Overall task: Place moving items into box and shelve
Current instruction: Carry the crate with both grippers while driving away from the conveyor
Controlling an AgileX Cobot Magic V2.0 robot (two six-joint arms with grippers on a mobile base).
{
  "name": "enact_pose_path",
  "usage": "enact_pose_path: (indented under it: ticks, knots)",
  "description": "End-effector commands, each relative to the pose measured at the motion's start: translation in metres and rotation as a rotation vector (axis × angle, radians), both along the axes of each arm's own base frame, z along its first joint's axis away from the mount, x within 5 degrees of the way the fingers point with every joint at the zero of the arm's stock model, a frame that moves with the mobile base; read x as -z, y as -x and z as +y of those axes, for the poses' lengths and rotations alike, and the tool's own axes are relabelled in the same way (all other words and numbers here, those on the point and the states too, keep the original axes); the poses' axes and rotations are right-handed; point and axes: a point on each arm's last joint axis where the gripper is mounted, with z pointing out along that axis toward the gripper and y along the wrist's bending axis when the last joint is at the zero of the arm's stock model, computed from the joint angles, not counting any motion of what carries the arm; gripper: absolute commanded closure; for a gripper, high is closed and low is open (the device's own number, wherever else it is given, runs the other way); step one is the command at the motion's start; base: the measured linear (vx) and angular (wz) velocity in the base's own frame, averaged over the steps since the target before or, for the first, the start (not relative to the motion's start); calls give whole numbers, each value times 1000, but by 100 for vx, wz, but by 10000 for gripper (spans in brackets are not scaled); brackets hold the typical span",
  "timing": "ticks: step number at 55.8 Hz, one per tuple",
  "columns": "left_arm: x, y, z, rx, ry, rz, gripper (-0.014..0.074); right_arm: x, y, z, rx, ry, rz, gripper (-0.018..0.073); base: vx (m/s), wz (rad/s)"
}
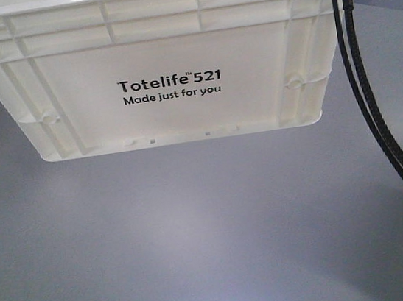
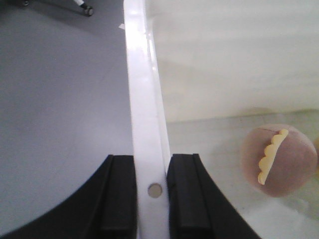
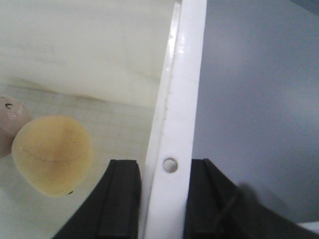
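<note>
Currently both arms are on the Totelife crate (image 1: 164, 88), one per side wall. The left gripper (image 2: 152, 172) has its black fingers (image 2: 119, 199) pressed against either face of the left rim (image 2: 142, 74). The right gripper (image 3: 164, 174) pinches the right rim (image 3: 187, 59) the same way.

Both pieces lie inside on the crate bottom. The pinkish-beige piece (image 2: 279, 160) shows in the left wrist view, the tan-yellow piece (image 3: 52, 154) in the right wrist view. They lie just beside each other; contact cannot be told, as the frame edge cuts off the pink one there.

Step in hand, by my reading: carry the loaded crate to the shelf.
- Move both arms together at matched height so the crate rides level; any tilt lets the round pieces roll.
- The rim is thin and the grip narrow, so do not twist it or spread the arms apart.
- Mind the black cable (image 1: 376, 120) hanging past the crate's corner.

Not visible or unclear:
- The shelf is in no view.
- The front view does not show the crate's interior.
- The base is clear of the grey floor (image 1: 197, 232), but by how much is unclear.
- The frame bottom cuts off the lower part of the fingers.
</note>
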Motion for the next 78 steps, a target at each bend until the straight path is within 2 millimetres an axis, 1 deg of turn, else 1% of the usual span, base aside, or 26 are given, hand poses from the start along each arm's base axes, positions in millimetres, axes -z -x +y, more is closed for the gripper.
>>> enact_pose_path:
  ticks: [1, 44, 78]
  knots:
    - [-47, 19, 19, -61, -64, -257, 597, -48, 20, -27, 61, 100, -239, 564, 18, 69]
    - [-46, 19, 19, -61, -65, -250, 597, -47, 20, -27, 64, 104, -236, 564, 20, 75]
    - [-46, 19, 19, -61, -65, -250, 597, -47, 20, -27, 64, 104, -236, 564, 21, 66]
